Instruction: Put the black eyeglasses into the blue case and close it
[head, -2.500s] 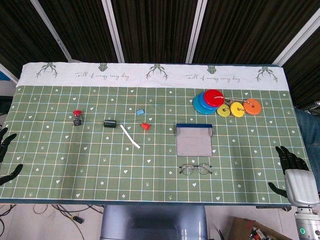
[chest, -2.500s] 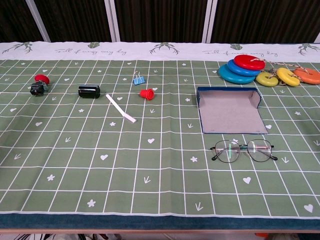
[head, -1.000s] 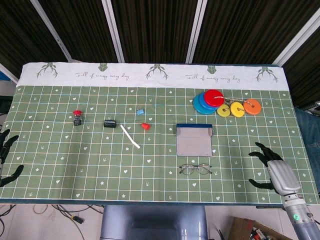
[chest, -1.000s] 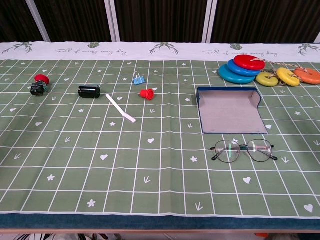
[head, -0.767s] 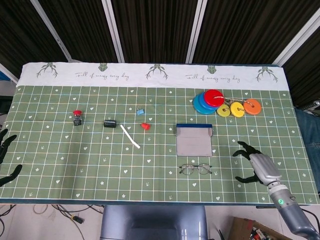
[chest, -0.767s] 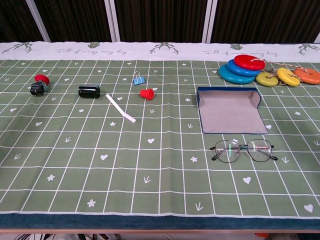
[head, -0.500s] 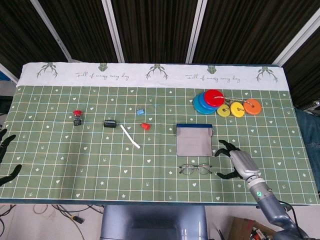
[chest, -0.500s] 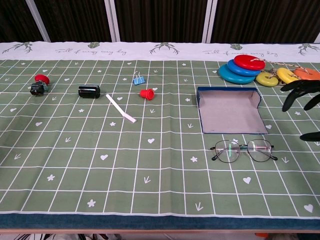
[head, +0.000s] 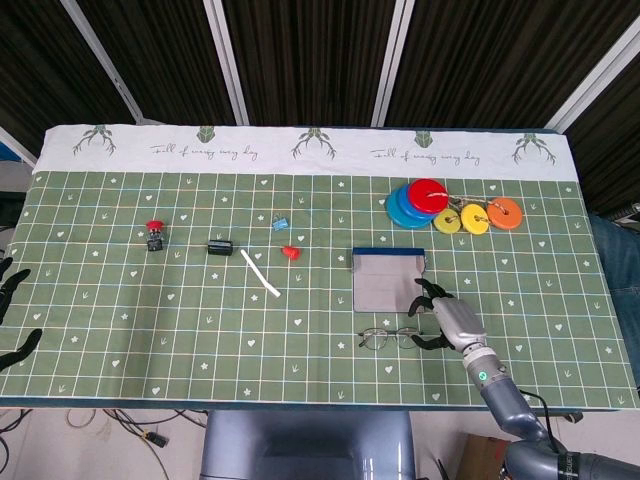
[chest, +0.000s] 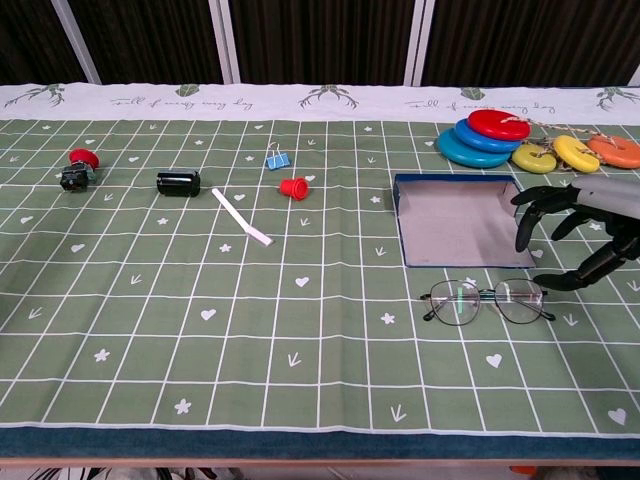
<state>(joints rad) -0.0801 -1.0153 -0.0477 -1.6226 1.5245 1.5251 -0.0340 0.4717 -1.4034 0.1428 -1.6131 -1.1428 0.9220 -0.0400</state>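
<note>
Item: black thin-rimmed eyeglasses (chest: 487, 301), flat on the green gridded worktop (chest: 300, 330), just before the open blue case (chest: 460, 232). My right hand (chest: 580, 235) hovers beside them, fingers spread, empty; I should pinch the frame's right end gently.

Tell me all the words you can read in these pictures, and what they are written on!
"Full of energy every day" in curly script, printed twice on the white band of the tablecloth, between little antler drawings.
The letters are small, so that reading is my best try.
The blue case, the black eyeglasses and the coloured discs show no words that I can read.
</note>
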